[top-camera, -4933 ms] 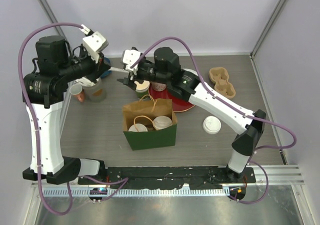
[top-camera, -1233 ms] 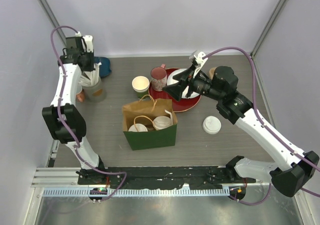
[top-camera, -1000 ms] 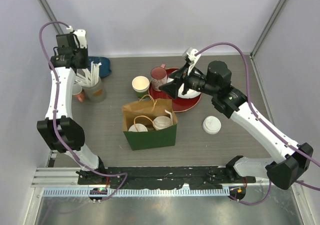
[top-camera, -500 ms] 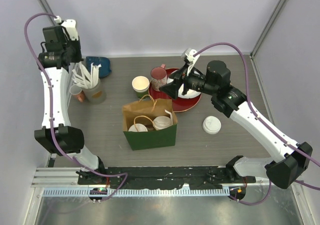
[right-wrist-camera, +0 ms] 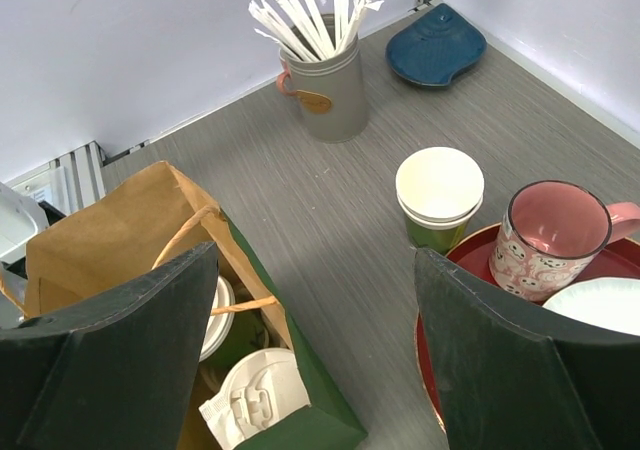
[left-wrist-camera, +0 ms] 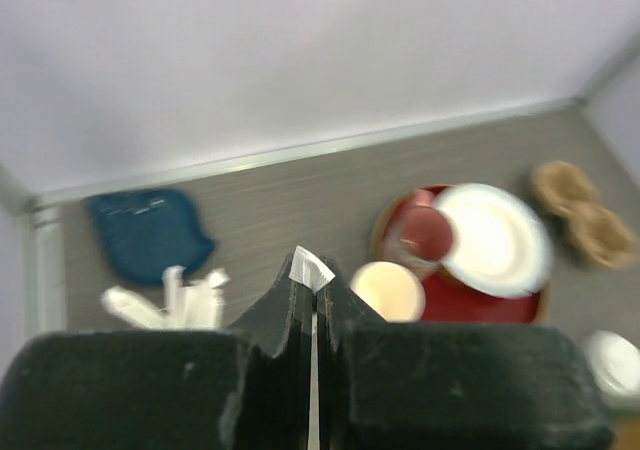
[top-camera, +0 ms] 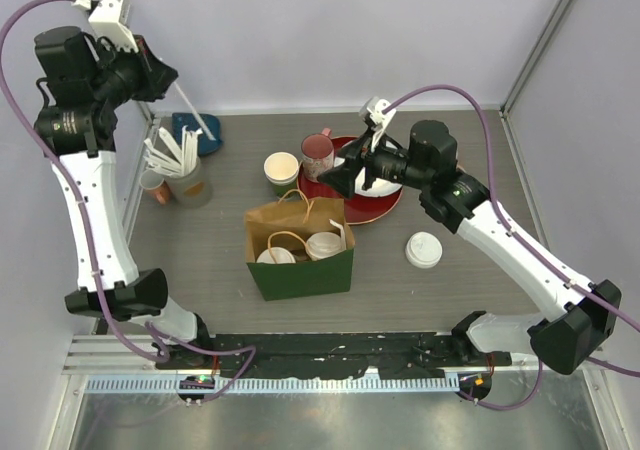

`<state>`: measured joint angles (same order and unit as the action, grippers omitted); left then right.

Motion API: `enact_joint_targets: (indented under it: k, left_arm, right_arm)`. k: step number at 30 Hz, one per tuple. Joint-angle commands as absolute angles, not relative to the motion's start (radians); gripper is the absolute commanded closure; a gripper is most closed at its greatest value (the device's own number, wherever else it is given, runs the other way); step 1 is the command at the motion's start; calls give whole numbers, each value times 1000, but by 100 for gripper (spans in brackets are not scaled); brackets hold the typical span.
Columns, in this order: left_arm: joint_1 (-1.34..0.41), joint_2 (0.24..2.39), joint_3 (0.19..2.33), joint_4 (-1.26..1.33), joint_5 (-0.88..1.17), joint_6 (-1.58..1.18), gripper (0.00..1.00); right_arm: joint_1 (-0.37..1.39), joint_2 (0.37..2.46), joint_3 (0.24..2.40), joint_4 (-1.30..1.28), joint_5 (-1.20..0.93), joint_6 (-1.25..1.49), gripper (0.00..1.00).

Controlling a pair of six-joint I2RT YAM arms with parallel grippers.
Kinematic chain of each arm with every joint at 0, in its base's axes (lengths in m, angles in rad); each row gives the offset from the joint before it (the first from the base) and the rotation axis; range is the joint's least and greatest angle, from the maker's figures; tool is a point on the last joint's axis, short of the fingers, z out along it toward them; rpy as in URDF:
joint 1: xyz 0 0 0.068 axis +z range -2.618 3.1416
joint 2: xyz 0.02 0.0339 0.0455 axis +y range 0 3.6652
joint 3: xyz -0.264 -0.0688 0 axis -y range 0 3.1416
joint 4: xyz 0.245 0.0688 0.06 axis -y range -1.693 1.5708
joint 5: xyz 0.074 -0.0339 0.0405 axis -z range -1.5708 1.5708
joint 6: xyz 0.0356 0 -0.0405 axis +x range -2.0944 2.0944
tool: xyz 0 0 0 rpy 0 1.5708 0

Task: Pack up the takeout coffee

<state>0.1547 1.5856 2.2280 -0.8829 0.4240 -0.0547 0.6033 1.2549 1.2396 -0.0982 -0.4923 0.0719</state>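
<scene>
Where it stands nearest the bases, bag [top-camera: 300, 275]: green, brown-lined, open, upright.
Lidded cups [top-camera: 323, 245]: two, inside bag, side by side.
Lid [top-camera: 423, 250]: loose on table, right of bag, apart from it.
Open cup [top-camera: 281, 168]: green, no lid, upright on table behind bag, just left of tray.
Right gripper [top-camera: 338, 178]: fingers spread wide, holding nothing, over tray's left edge.
Tray [top-camera: 378, 210]: red, carries pink mug [top-camera: 317, 153] and white plate.
Jar [top-camera: 190, 182]: grey, wrapped straws in it, far left.
Left gripper [top-camera: 165, 75]: high over far-left corner, pinching one straw [top-camera: 192, 108].
</scene>
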Motion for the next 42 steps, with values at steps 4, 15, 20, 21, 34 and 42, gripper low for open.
enact_joint_targets:
  k: [4,15,20,21,34,42]
  left_arm:
    - [20,1430,2181,-988,1025,-110,100]
    - [20,1404,2128,-1101,1173,-144,100]
    - [20,1372,2060,-1154,1157,-80,100]
    - [9,1358,2025,-1122,1103,-75,100]
    - [-178,1020,1261,-286,884,-343,100]
    - [-255,1012,1108,-112,856,-374,100]
  right_arm:
    - [597,1264,1269,24,-486,80,16]
    - [594,1296,1290,6,-529,107,16]
    - [594,1264,1264,-29,-529,103,16]
    - [594,1255,1244,-29,-525,101,16]
    - [594,1186,1210,-40,-497,140,17]
    - [595,1109,1144,-9,-449,195,17]
